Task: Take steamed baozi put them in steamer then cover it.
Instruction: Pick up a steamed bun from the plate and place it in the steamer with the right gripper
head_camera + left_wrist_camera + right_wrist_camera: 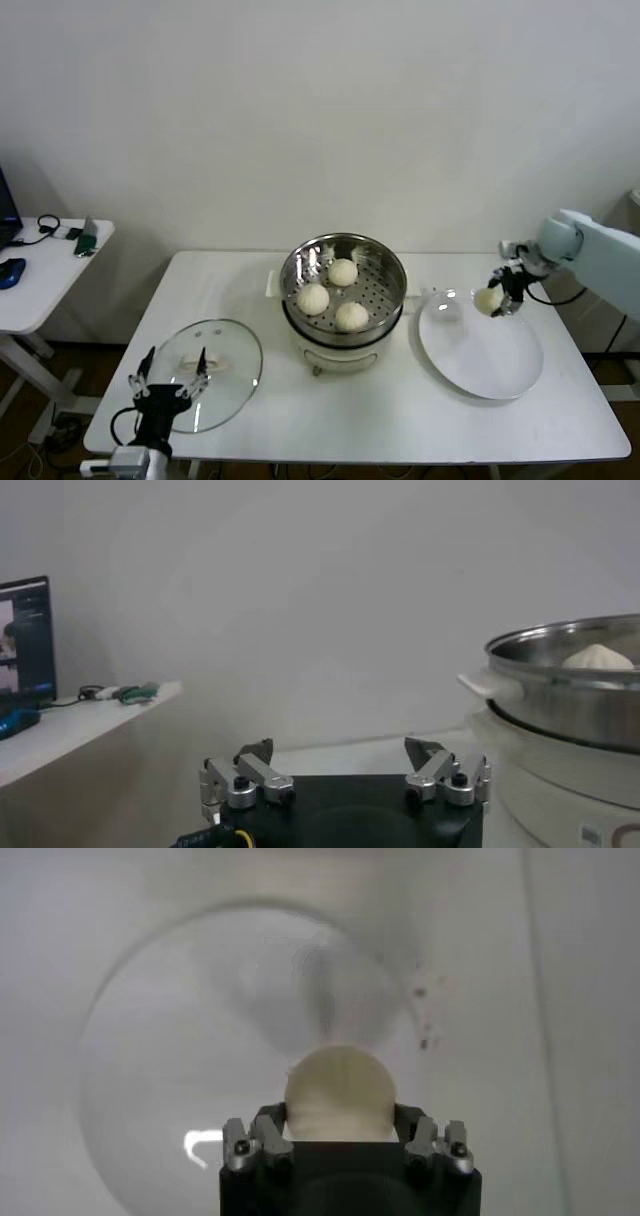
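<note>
The steamer (pixel 384 258) stands at mid-table on its white pot base and holds three baozi (pixel 313 298) (pixel 343 271) (pixel 351 316). My right gripper (pixel 499 295) is shut on the fourth baozi (pixel 488 298) and holds it above the far part of the white plate (pixel 500 360); the right wrist view shows this baozi (pixel 339 1092) between the fingers (pixel 266 1130). The glass cover (pixel 235 375) lies flat on the table at front left. My left gripper (pixel 170 370) is open and empty over the cover's near edge; it also shows in the left wrist view (pixel 340 762).
A white side table (pixel 45 275) with a laptop, cables and a blue mouse stands to the far left. The steamer rim (pixel 560 655) with one baozi top shows in the left wrist view. The table's right edge lies close beyond the plate.
</note>
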{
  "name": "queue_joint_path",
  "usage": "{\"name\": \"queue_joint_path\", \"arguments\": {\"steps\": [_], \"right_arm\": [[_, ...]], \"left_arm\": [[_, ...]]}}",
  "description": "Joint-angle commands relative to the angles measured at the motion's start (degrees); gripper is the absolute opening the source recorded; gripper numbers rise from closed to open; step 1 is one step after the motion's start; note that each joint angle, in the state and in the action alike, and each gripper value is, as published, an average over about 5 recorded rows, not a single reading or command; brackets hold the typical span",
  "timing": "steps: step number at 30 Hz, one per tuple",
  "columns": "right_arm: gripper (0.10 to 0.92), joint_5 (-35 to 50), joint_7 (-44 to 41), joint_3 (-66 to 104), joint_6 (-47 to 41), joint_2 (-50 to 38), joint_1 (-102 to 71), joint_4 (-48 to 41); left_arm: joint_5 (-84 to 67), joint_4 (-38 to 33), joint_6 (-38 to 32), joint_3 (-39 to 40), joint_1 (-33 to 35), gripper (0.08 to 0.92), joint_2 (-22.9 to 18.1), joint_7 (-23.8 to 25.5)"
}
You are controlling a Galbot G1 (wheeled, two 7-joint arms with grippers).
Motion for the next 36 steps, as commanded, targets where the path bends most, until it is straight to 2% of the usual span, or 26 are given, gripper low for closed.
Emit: {"name": "queue_joint_path", "arguments": {"steps": [1, 8, 16, 24, 36], "right_arm": [[0.696, 26.79, 1.11, -23.8, -2.42, 8.49, 27.93, 5.5], [0.696, 36.37, 3.61, -27.21, -4.91, 15.11, 32.56, 10.27], [0.697, 40.13, 6.38, -29.87, -6.83, 22.7, 32.01, 13.06], [0.696, 37.05, 7.37, -31.05, -7.49, 27.38, 27.49, 12.77], [0.702, 29.81, 7.04, -30.63, -7.37, 31.03, 19.18, 7.2]], "left_arm": [[-0.55, -0.51, 0.11, 0.64, -0.24, 0.823, -0.4, 0.19], [-1.28, -1.58, -0.27, 0.91, 0.79, 0.823, 0.2, 1.41], [-1.66, -3.14, -0.15, 0.92, 1.14, 0.823, 0.83, 1.61], [-1.7, -3.77, -0.24, 0.47, 2.21, 0.823, 1.0, 1.61], [-2.4, -2.72, -0.63, 0.12, 2.56, 0.823, 1.3, 1.64]]}}
